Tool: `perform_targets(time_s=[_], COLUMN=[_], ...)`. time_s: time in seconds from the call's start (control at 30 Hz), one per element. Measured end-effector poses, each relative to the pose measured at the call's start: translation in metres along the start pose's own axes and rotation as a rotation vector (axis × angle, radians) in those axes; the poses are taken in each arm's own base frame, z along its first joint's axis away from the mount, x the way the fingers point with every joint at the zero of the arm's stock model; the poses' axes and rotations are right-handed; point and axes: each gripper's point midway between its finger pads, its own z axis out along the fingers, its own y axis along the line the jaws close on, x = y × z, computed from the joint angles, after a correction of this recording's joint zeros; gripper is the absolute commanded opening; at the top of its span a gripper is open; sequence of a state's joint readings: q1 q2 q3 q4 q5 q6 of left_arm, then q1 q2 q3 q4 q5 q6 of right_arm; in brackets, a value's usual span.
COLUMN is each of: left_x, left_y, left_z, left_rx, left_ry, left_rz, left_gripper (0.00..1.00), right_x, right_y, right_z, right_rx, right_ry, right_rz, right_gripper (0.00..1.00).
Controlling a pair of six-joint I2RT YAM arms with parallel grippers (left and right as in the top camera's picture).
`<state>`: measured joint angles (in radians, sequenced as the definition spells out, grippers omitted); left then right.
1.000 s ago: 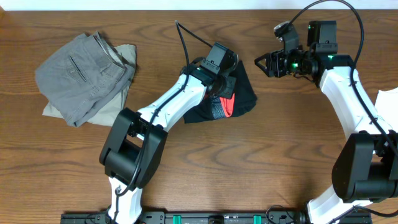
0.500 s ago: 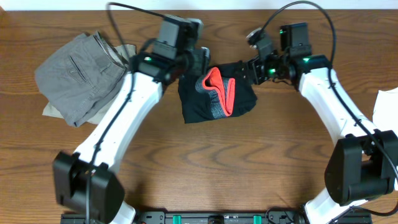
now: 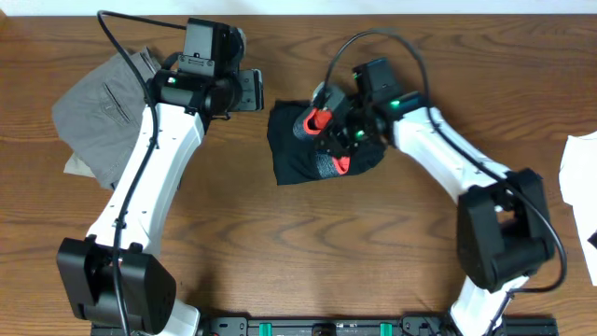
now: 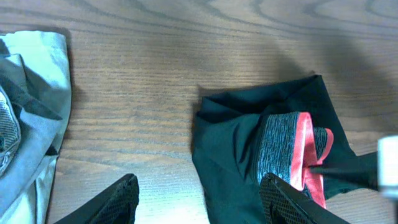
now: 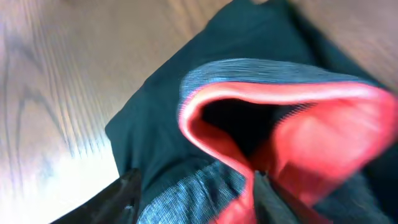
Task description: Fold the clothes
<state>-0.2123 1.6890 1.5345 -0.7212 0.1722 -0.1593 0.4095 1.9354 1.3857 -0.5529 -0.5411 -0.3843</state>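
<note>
The dark leggings (image 3: 298, 154) lie bunched at the middle of the table, with the grey waistband and its red-coral lining turned up. My right gripper (image 3: 338, 133) is low over the bundle. In the right wrist view its jaws (image 5: 198, 196) are apart with the grey waistband (image 5: 186, 186) between them and the red lining (image 5: 298, 130) just ahead. My left gripper (image 3: 252, 91) is open and empty, to the left of the bundle and apart from it. In the left wrist view the leggings (image 4: 233, 140) lie ahead of the open jaws (image 4: 202, 202), the right finger over their edge.
Folded grey trousers (image 3: 107, 107) on a khaki pair lie at the far left, also at the left edge of the left wrist view (image 4: 25, 124). A white cloth (image 3: 583, 163) shows at the right edge. Bare wood lies in front of the leggings.
My left arm has swung left, off the leggings and away from them. My right arm has moved left and down onto the bundle at the waistband.
</note>
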Motion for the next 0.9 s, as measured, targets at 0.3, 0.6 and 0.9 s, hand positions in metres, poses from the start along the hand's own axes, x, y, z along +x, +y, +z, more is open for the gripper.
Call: perform_targets(time_s=[0.3,0.6,0.9], left_x=[0.003,0.005,0.007], left_y=[0.001,0.002,0.003], left_z=[0.000,0.002,0.008], left_rx=[-0.002,-0.006,-0.008], left_ry=[0.011,0.022,0.036], left_rz=[-0.001,-0.001,-0.002], left_gripper=[0.64,0.65,0.65], right_x=[-0.017,-0.007,-0.008], right_y=[-0.019,-0.029,-0.013], right_z=[0.001,-0.008,-0.004], right_rx=[0.113,0.098,0.033], right_ry=[-0.047,-0.037,-0.039], right_rz=[-0.050,-0.026,-0.069], right_gripper=[0.01,0.44,0.45])
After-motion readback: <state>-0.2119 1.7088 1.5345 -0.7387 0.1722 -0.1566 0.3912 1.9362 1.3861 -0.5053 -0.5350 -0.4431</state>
